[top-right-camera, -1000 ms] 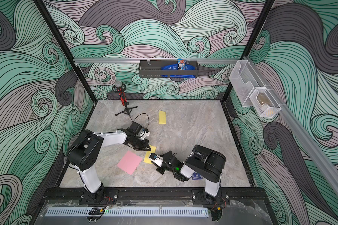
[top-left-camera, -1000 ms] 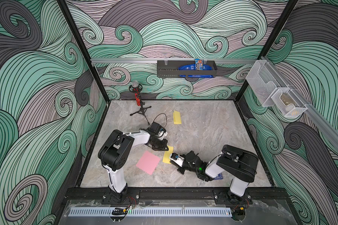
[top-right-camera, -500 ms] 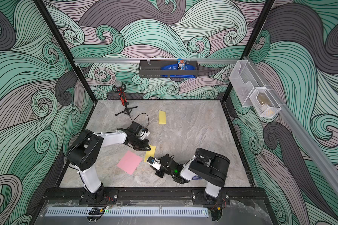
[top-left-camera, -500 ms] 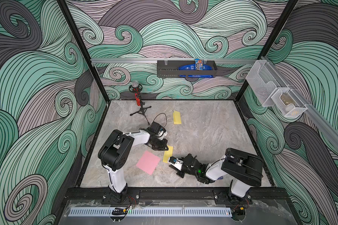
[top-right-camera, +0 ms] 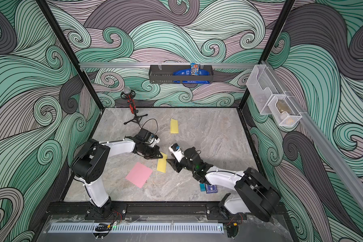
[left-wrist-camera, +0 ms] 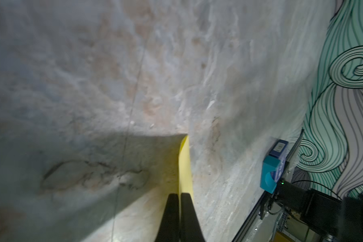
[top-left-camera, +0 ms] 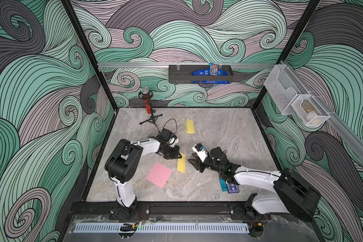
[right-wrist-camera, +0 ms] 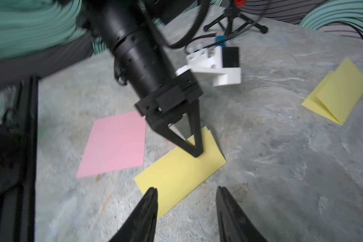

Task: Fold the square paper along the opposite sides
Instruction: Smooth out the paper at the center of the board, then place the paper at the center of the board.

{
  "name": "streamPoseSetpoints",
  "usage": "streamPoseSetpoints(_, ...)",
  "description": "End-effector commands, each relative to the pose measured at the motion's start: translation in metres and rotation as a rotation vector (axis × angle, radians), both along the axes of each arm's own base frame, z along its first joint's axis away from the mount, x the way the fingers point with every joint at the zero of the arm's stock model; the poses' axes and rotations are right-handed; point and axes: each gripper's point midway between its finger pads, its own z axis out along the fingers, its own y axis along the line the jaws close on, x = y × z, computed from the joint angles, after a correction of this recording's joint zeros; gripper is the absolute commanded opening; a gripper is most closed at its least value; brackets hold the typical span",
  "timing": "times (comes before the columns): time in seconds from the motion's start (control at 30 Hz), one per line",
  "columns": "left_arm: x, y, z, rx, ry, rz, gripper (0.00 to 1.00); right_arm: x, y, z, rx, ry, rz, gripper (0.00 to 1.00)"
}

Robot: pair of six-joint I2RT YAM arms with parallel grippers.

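Yellow paper (top-left-camera: pixel 181 164), doubled into a strip, lies mid-table nearer the front edge, just right of a flat pink sheet (top-left-camera: pixel 159 175). Its long axis runs front to back. The left gripper (top-left-camera: pixel 179 156), jaws pressed together, pins the far end, likely to hold the crease. The right gripper (top-left-camera: pixel 194 165) hovers just beside it, jaws spread.

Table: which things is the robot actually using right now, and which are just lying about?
In use:
- near yellow paper, folded in half
- left gripper, shut, tip on that paper
- right gripper, open, close by it

Lying about:
- pink paper, flat, untouched
- far yellow paper, folded
- microphone
- blue box
- wall basket
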Motion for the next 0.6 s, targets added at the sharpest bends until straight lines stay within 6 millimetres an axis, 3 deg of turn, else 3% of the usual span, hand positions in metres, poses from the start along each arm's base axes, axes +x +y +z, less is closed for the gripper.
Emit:
streamPoseSetpoints(0.0,0.028,-0.017,0.048,-0.160,-0.049,0.018,0.00,0.000,-0.004,0.002,0.184,0.321,-0.006,0.51)
streamPoseSetpoints(0.13,0.042,-0.026,0.081,-0.305,-0.069,0.016,0.00,0.017,-0.002,0.003,0.333,0.599,0.019,0.49)
streamPoseSetpoints(0.23,0.043,-0.035,0.095,-0.399,-0.061,-0.014,0.00,0.021,-0.001,-0.004,0.407,0.802,0.062,0.48)
streamPoseSetpoints(0.57,0.041,-0.039,0.103,-0.475,-0.057,-0.017,0.00,0.030,-0.003,-0.004,0.478,0.812,0.059,0.47)
